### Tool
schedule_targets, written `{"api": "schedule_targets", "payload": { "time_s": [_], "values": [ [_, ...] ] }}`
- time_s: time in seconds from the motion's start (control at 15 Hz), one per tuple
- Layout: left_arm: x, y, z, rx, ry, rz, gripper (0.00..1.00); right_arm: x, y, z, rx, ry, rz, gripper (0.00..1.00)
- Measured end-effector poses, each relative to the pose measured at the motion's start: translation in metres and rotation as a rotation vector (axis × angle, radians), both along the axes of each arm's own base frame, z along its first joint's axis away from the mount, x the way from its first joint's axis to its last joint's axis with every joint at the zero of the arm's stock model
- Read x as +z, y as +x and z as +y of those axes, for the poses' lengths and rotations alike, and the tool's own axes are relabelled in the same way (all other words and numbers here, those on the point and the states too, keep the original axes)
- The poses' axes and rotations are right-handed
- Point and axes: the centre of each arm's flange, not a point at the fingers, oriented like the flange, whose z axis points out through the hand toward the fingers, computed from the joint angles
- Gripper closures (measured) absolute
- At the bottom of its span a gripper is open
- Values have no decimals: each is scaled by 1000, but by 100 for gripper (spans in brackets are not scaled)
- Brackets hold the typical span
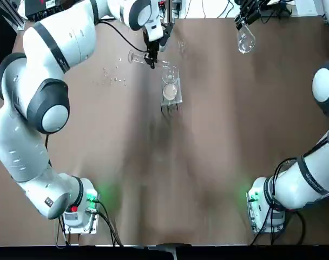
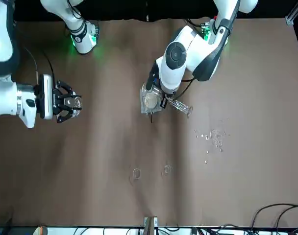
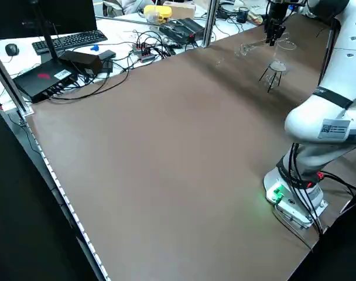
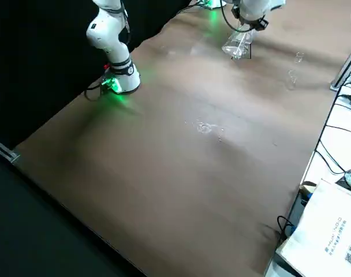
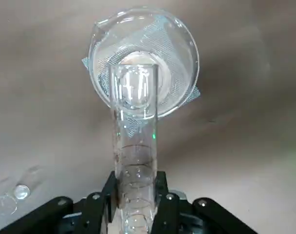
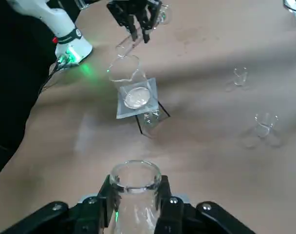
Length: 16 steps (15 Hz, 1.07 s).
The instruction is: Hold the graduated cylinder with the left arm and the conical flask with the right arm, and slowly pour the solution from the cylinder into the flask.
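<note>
left gripper [image 5: 137, 187] clamps graduated cylinder [image 5: 136, 151], right gripper [image 6: 137, 192] clamps conical flask [image 1: 245, 41], well apart; pre-pour alignment, likely; next, bring flask beneath cylinder mouth.

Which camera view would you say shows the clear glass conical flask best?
The right wrist view: the clear glass conical flask stands large between the gripper's fingers, its rim and neck plain. The top view shows it small, its wide body hanging from the gripper; the front view, partly hidden behind the fingers. The other views do not show it.
</note>
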Motion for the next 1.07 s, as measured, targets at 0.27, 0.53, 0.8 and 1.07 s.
{"api": "schedule_targets", "payload": {
  "time_s": [0.27,0.53,0.8,1.07],
  "values": [
    [0,2,3,-14,30,-25,66,23,-16,34,1,-21,22,61],
    [-1,-2,-2,-38,56,-46,66,19,-27,82,-1,-98,63,61],
    [-1,-7,-7,-57,68,-57,66,19,-36,114,-16,-148,92,61],
    [-1,-7,-7,-65,82,-69,66,29,-47,127,-27,-194,101,61]
  ]
}}
